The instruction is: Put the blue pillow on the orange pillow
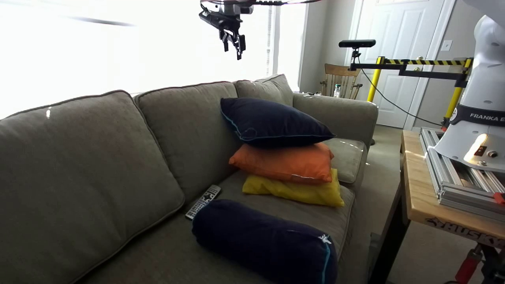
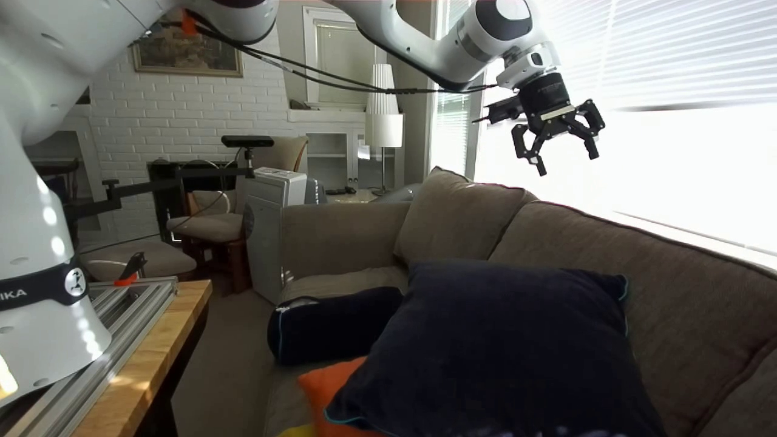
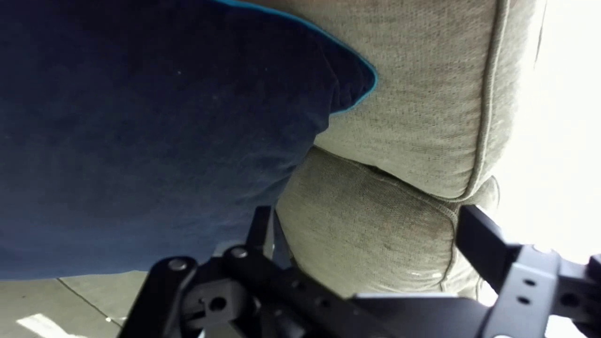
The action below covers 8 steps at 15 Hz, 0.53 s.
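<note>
Square navy cloth pillow (image 1: 276,120) lies on plump orange cloth pillow (image 1: 284,161); black two-fingered claw (image 2: 567,160) gapes; wooden table (image 1: 419,193) says "HUSKY".

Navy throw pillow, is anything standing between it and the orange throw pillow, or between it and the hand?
Nothing visible does. In an exterior view, the navy throw pillow already rests directly on the orange throw pillow. The open hand hangs higher up, apart from the navy one, with no object seen between them.
</note>
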Tool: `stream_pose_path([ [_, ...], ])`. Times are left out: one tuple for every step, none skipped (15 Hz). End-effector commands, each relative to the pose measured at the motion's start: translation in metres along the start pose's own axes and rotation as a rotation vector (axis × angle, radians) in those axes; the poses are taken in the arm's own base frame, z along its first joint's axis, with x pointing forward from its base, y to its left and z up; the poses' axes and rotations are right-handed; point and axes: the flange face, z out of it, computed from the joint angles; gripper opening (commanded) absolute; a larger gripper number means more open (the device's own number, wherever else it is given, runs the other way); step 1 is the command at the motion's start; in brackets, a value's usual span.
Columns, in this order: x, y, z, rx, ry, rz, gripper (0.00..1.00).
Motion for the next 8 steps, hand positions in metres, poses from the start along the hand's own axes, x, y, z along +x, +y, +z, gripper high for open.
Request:
stream_pose_path([
  [0.033,0.018,-0.052,-0.075,-0.165,0.004,1.00],
  [0.044,0.021,-0.059,-0.107,-0.198,0.030,1.00],
  [0.059,0.025,-0.068,-0.137,-0.218,0.064,1.00],
  [0.073,0.030,-0.070,-0.176,-0.230,0.099,1.00],
  [0.087,0.039,-0.074,-0.221,-0.235,0.124,1.00],
  [0.100,0.046,-0.072,-0.254,-0.241,0.147,1.00],
  [0.114,0.054,-0.074,-0.298,-0.250,0.168,1.00],
  [0.125,0.063,-0.076,-0.332,-0.251,0.189,1.00],
])
